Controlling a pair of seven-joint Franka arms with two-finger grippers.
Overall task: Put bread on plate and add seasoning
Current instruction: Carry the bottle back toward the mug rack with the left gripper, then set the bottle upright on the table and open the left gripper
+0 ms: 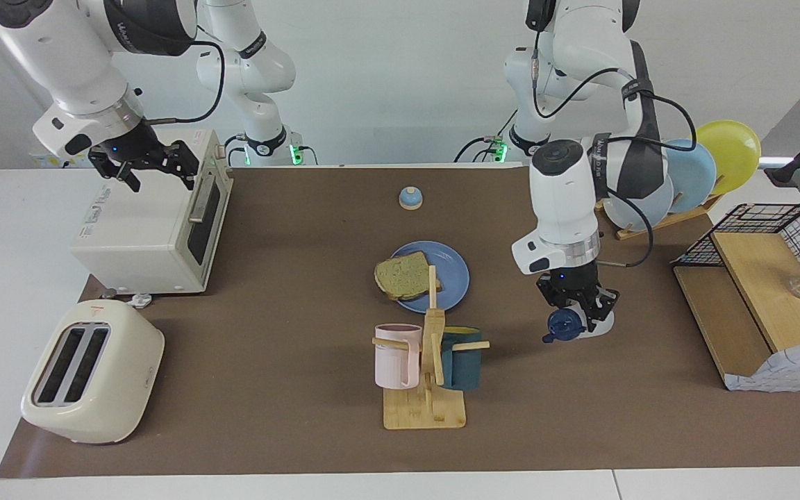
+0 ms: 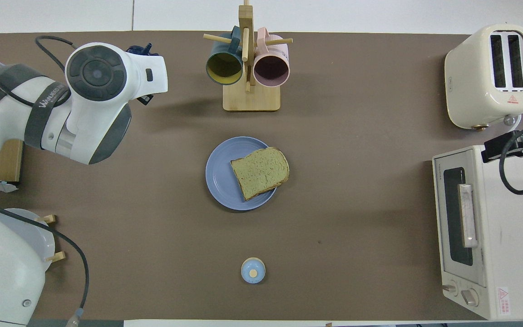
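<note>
Bread is what I check first: my slice lies flat on the blue plate at mid-tabletop, its crust overhanging the rim toward the right arm's end. Nearer to the robots than the plate, I see a small blue bell standing alone. My right end effector waits over the toaster oven, fingers spread wide and holding nothing. Farther from the robots than the plate stands the mug rack with a pink and a dark teal mug. Beside it, toward the left arm's end, my left end effector points down, clamped on the seasoning; the bottle's navy cap points toward the mug rack. It does not touch the tabletop.
</note>
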